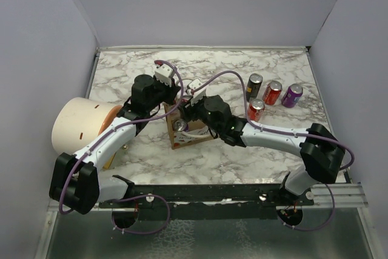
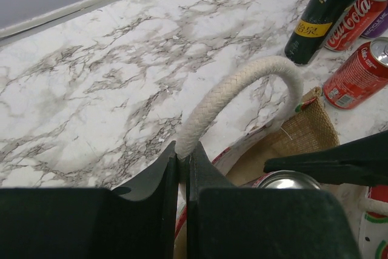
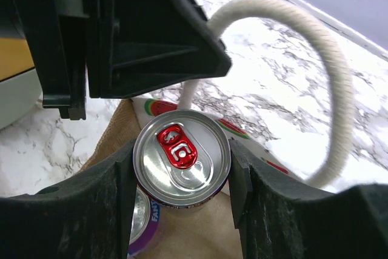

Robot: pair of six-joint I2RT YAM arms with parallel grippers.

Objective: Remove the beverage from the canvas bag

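The brown canvas bag [image 1: 185, 141] stands open at the table's middle, its wall also in the left wrist view [image 2: 303, 134]. My left gripper [image 2: 182, 156] is shut on one white rope handle [image 2: 236, 89] and holds it up; from above it [image 1: 171, 102] is at the bag's far left edge. My right gripper [image 3: 182, 177] reaches into the bag and its fingers [image 3: 118, 189] press both sides of a silver-topped can with a red tab [image 3: 182, 156], also seen from above [image 1: 180, 126]. A purple can [image 3: 142, 225] lies lower in the bag. The other handle [image 3: 330, 83] hangs at the bag's front.
A black can [image 1: 254, 86], a red cola can [image 1: 272, 93], a purple can [image 1: 292, 95] and another red can [image 1: 256, 110] stand right of the bag. A large cream cylinder [image 1: 76, 125] lies at the left. Walls close in the table.
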